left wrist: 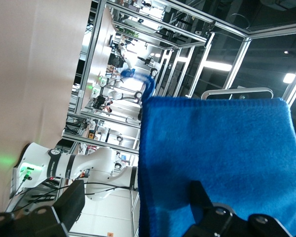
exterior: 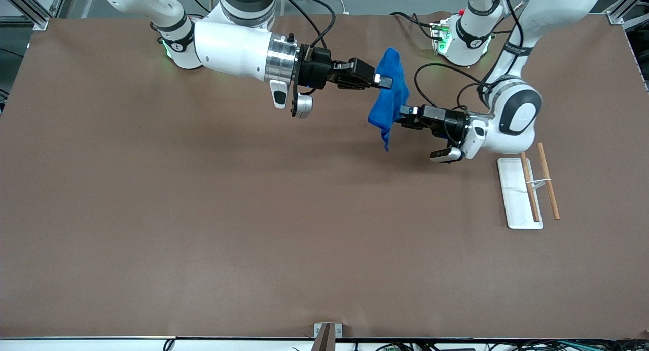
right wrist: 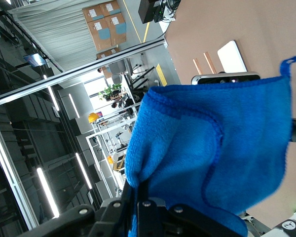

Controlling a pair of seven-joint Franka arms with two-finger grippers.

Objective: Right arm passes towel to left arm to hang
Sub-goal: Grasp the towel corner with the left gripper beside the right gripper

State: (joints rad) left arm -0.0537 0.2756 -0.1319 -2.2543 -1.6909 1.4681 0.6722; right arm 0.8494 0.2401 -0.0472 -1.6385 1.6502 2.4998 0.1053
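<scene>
One gripper holds one blue towel in the air over the brown table: right gripper clamped at its 9 o'clock edge, left gripper open at its 4 o'clock edge, wooden-railed rack toward 4 o'clock.

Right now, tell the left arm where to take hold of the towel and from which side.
Grip the towel on its lower hanging part, below the right gripper that pinches its upper part. Come level from the left arm's end, where the left gripper already meets the free-hanging cloth.
</scene>
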